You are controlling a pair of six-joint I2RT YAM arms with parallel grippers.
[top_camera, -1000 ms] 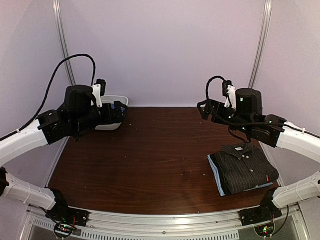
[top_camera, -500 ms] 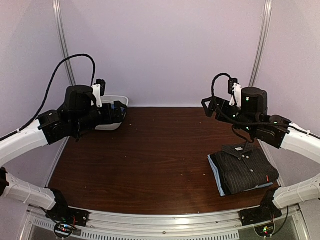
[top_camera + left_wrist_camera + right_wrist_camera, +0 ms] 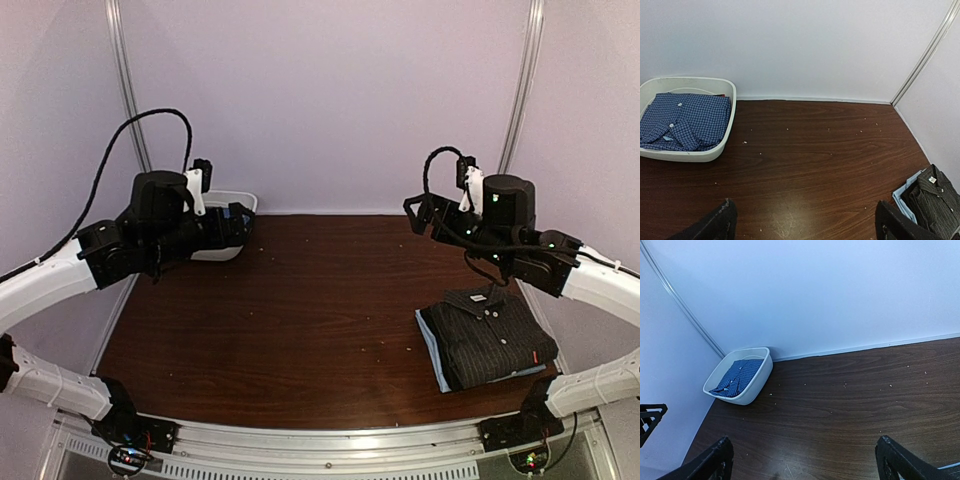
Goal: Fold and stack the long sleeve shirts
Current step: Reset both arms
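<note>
Where the overhead camera looks down on the dark wooden table point(image 3: 300, 320), the folded charcoal pinstriped shirt point(image 3: 490, 338) lies at the right side, collar toward the back wall. It sits on top of a light blue shirt point(image 3: 430, 357), whose edge shows along the left and near sides of the pile. The right gripper point(image 3: 416, 214) hangs in the air behind and to the left of this pile, apart from it, jaws spread and holding nothing. At the far left corner the left gripper point(image 3: 236, 224) hovers in front of the white tub point(image 3: 238, 198), also spread and with nothing in it; the arm hides most of the tub here.

From the left wrist, the two dark fingers point(image 3: 715, 226) stand wide apart at the bottom of the view, with only bare wood between them. The tub sits at the left against the back wall, and a blue checked shirt point(image 3: 687, 122) lies loosely folded inside it, white buttons showing. The charcoal shirt and the pale blue edge beneath it show at the lower right corner.

From the right wrist, the fingers point(image 3: 712, 462) are likewise parted over bare wood. The tub with the blue shirt lies well away in the far left corner. Small pale crumbs dot the tabletop.
</note>
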